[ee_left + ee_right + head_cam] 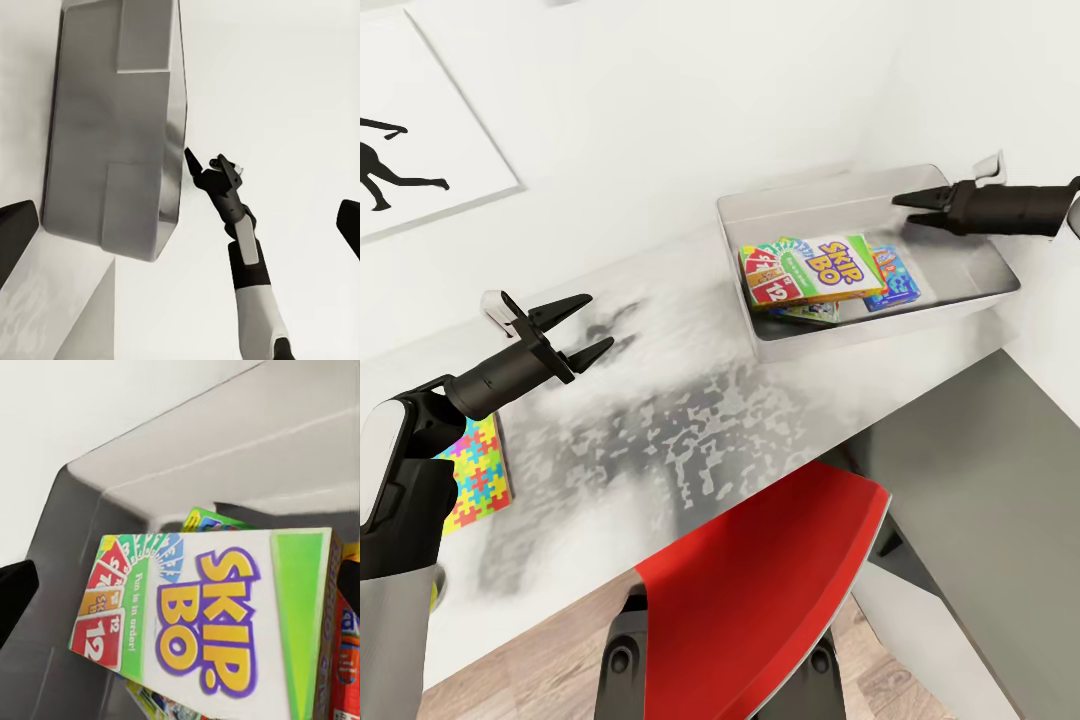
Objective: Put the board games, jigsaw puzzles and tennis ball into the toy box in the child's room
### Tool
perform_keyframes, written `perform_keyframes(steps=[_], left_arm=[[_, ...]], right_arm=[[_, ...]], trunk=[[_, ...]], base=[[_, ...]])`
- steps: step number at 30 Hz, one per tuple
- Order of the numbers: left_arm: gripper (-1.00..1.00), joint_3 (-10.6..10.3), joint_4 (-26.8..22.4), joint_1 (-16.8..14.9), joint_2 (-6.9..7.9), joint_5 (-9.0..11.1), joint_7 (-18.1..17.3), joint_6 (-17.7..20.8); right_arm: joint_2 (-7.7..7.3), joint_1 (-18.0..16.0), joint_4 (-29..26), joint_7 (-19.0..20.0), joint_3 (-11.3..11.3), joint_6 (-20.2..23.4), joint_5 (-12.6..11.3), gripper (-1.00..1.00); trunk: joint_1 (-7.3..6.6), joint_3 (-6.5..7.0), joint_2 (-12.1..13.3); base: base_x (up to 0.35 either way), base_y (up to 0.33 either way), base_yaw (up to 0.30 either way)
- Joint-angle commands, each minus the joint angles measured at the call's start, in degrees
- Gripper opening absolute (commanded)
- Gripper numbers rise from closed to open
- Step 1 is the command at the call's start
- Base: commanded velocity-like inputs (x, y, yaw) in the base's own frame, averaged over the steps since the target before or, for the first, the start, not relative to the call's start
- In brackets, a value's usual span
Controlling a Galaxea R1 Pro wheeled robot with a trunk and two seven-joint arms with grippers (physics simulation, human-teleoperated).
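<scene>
Rainbow SKIP-BO box point(822, 268) beneath right tool point(908, 208)

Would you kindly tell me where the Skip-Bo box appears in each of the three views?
Head view: Skip-Bo box lies on top in the toy box, right of centre.
Left wrist view: I cannot make it out.
Right wrist view: it fills the lower centre.
Shared landmark: the toy box's grey wall.

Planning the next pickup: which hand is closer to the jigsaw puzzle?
Left. The left hand hovers just past the puzzle, over bare table; the right hand is over the toy box.
</scene>
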Motion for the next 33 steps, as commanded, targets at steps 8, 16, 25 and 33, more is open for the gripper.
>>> perform_keyframes(steps=[8, 16, 25, 33], left_arm=[[1.00, 0.0, 0.0, 0.0, -0.11, 0.5, 0.6, 0.2], [1.00, -0.1, 0.0, 0.1, -0.31, 0.1, 0.6, 0.2], [1.00, -0.1, 0.0, 0.3, -0.47, -0.1, 0.6, 0.2], [1.00, -0.1, 0.0, 0.5, -0.55, -0.2, 0.5, 0.1]], right_arm=[[-2.07, -1.9, -1.3, 0.2, 0.1, 1.0, -0.5, 1.00], [-7.51, -1.9, -6.6, 0.8, -0.7, 2.8, -2.0, 1.00], [-14.47, 1.5, -15.9, 3.0, -1.3, 3.6, -5.6, 1.00], [-16.90, 6.0, -20.6, 3.6, -1.5, 3.7, -8.2, 1.00]], trunk=[[0.04, -0.07, -0.1], [0.04, -0.07, -0.1], [0.04, -0.07, -0.1], [0.04, -0.07, -0.1]], base=[[0.000, 0.000, 0.000], [0.000, 0.000, 0.000], [0.000, 0.000, 0.000], [0.000, 0.000, 0.000]])
